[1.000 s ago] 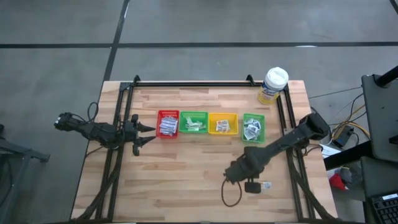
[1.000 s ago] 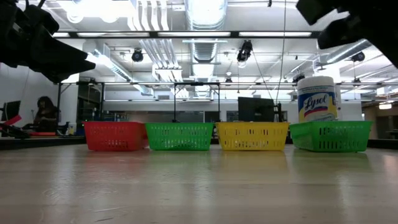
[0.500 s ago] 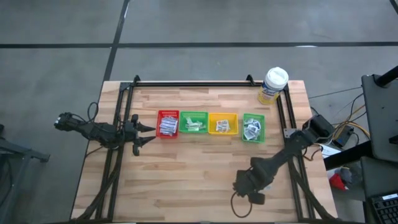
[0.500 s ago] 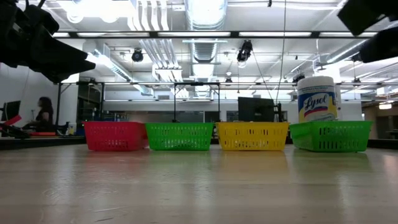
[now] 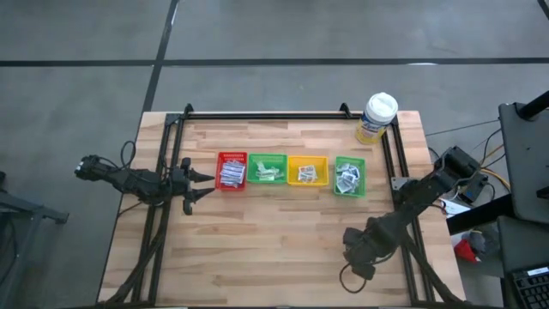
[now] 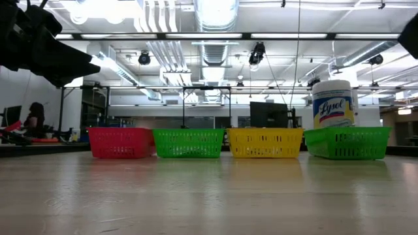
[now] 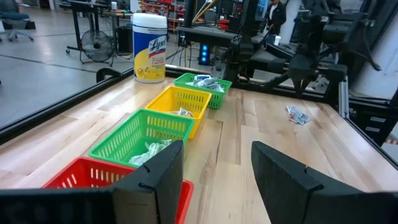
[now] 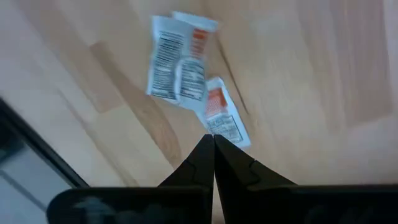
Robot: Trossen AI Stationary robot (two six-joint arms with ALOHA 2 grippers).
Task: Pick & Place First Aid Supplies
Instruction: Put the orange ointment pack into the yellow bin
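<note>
Three small white printed packets (image 8: 177,62) (image 8: 222,118) of the first aid supplies lie flat and loose on the wooden table near its front right; in the left wrist view they show as one small heap (image 7: 297,114). My right gripper (image 8: 213,142) hangs over them, pointing almost straight down, shut and empty, its tips just above the nearest packet; from above, the arm (image 5: 360,249) hides them. More packets fill the four trays. My left gripper (image 5: 202,183) waits open, level, left of the red tray (image 5: 232,171).
A red, a green (image 5: 268,169), a yellow (image 5: 307,171) and a second green tray (image 5: 349,177) stand in a row across the table's middle. A white-lidded wipes tub (image 5: 377,118) stands at the far right corner. Black rails (image 5: 403,184) run along the table's sides. Bare wood lies in front.
My right gripper has swung toward the table's right and near edges, sunk lower and rolled about its own axis, staying shut. It now stands over the loose packets, which have not moved. In the low view it has left the picture's upper right.
</note>
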